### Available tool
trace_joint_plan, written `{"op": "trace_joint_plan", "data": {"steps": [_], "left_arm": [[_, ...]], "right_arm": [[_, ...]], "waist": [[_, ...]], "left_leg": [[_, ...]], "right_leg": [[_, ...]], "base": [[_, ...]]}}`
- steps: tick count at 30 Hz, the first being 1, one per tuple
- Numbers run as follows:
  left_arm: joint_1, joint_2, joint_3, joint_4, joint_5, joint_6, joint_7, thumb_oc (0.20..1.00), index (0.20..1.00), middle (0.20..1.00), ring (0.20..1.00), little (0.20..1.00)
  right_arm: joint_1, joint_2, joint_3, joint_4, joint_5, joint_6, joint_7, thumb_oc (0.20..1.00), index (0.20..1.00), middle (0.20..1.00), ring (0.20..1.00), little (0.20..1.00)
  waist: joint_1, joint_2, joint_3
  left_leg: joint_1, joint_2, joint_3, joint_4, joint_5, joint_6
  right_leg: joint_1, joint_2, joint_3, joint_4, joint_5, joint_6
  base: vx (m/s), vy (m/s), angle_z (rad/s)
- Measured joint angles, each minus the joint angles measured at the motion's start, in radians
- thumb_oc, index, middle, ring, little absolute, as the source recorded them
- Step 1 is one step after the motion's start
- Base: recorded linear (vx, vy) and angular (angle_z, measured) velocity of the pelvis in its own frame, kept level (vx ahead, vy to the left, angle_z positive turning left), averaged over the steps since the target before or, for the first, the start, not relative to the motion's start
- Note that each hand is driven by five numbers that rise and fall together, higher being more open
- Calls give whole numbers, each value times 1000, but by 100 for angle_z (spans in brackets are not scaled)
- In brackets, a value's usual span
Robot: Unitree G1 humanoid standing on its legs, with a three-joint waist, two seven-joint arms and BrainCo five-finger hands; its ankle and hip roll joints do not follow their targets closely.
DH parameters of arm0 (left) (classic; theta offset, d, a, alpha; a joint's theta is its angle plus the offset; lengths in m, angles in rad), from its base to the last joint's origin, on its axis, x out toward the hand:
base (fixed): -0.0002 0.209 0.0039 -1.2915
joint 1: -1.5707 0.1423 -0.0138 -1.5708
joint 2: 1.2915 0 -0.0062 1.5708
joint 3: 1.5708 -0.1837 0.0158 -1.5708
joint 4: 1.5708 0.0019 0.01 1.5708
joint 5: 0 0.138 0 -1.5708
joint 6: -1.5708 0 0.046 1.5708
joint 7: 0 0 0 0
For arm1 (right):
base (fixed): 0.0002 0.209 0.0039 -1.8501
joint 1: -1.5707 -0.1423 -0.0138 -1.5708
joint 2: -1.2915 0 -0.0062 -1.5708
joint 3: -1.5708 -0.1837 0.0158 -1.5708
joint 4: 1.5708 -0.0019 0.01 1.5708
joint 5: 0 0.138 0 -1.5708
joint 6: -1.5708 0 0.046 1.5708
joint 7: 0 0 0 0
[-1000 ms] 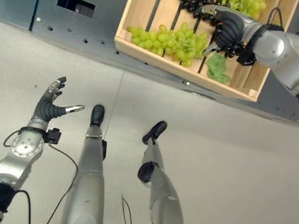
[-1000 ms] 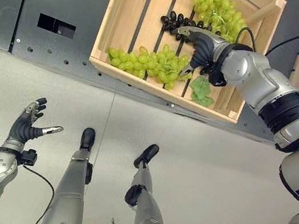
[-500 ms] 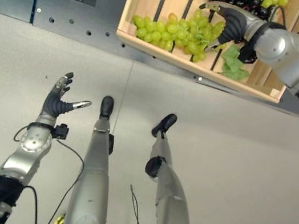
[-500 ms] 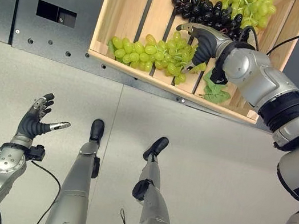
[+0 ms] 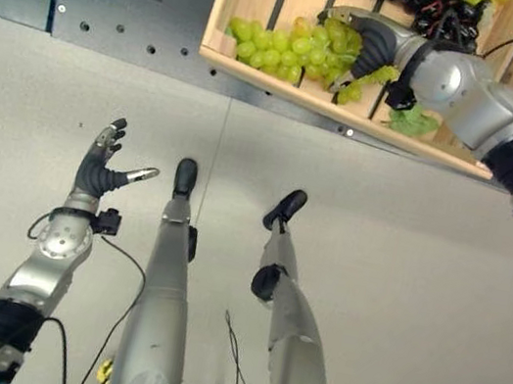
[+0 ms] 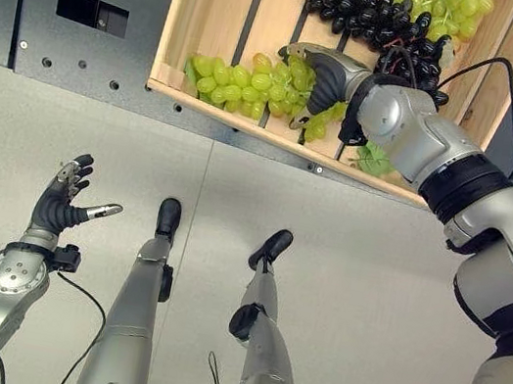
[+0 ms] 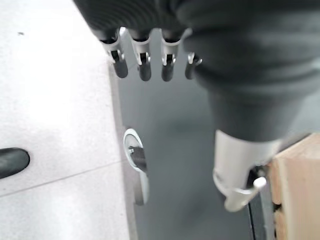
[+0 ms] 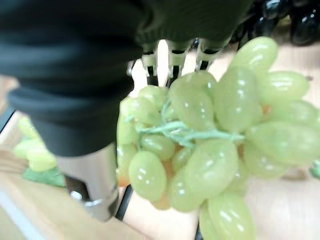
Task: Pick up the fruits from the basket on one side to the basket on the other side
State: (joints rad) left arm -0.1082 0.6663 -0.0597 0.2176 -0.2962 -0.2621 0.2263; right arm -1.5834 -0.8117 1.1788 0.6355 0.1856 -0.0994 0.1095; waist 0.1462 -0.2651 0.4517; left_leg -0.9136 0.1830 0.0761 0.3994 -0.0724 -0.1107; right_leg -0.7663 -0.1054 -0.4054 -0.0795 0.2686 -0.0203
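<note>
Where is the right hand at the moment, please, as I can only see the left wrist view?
Observer: The right hand is inside the wooden crate, on the near bunch of green grapes.
Operator: Has it closed on them?
Observer: Yes. In its wrist view the fingers curl round the bunch, with the thumb on the other side.
Operator: Is any other fruit close by?
Observer: A bunch of dark grapes lies just behind the hand, farther back in the crate.
</note>
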Motion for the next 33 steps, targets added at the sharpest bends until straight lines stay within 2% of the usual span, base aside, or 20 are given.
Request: {"op": "trace_joint_plan", "data": {"steps": [6, 11, 12, 13, 14, 25, 33], "left_arm": [[0, 1, 0, 0, 1, 0, 1, 1000, 1000, 1000, 1000, 1000], [0, 2, 1, 5, 1, 1, 14, 1000, 1000, 1000, 1000, 1000], [0, 0, 1, 10, 1, 3, 20, 1000, 1000, 1000, 1000, 1000], [-1, -1, 1, 12, 1, 4, 22, 1000, 1000, 1000, 1000, 1000], [-2, -4, 1, 15, 1, 5, 24, 1000, 1000, 1000, 1000, 1000], [-4, -29, 2, 17, 2, 14, 53, 1000, 1000, 1000, 1000, 1000], [-4, -30, 2, 19, 8, 23, 68, 1000, 1000, 1000, 1000, 1000]], "right_arm": [[3, 23, 0, 11, -51, 13, 8, 1000, 1000, 1000, 1000, 1000], [-16, 82, -2, 80, -162, 20, -11, 1000, 1000, 1000, 1000, 1000], [-28, 108, -2, 86, -197, 31, -13, 495, 495, 495, 495, 495], [-37, 122, -2, 86, -215, 40, -13, 423, 423, 423, 423, 423], [-52, 139, -2, 92, -239, 49, -13, 200, 200, 200, 200, 200], [-67, 223, -34, 191, -337, 73, -43, 200, 200, 200, 200, 200], [-67, 241, -66, 196, -370, 85, -55, 200, 200, 200, 200, 200]], "waist": [[-1, 0, 0], [-10, -1, -1], [-22, -2, -1], [-29, -2, -2], [-38, -2, -2], [-50, -3, -2], [-55, -5, -4]], "left_leg": [[-6, 0, -7, 10, 0, 0], [-9, 0, -9, 11, 0, 0], [-12, 0, -9, 13, 0, 0], [-14, 0, -9, 14, 0, 0], [-17, 1, -9, 16, 0, 0], [-25, 5, -11, 28, 0, 0], [-43, 11, -12, 40, -1, -1]], "right_leg": [[0, -1, 0, 6, 0, 0], [-1, -1, -1, 6, 0, 0], [-2, 0, -1, 6, 0, 0], [-4, 0, -1, 6, 0, 0], [-6, 0, -1, 6, 0, 0], [-10, 5, 1, 8, 1, 0], [-22, 11, 4, 6, 6, -2]], "base": [[0, 0, 0], [0, 0, 0], [0, 0, 0], [0, 0, 0], [0, 0, 0], [0, 0, 0], [0, 0, 0]]}}
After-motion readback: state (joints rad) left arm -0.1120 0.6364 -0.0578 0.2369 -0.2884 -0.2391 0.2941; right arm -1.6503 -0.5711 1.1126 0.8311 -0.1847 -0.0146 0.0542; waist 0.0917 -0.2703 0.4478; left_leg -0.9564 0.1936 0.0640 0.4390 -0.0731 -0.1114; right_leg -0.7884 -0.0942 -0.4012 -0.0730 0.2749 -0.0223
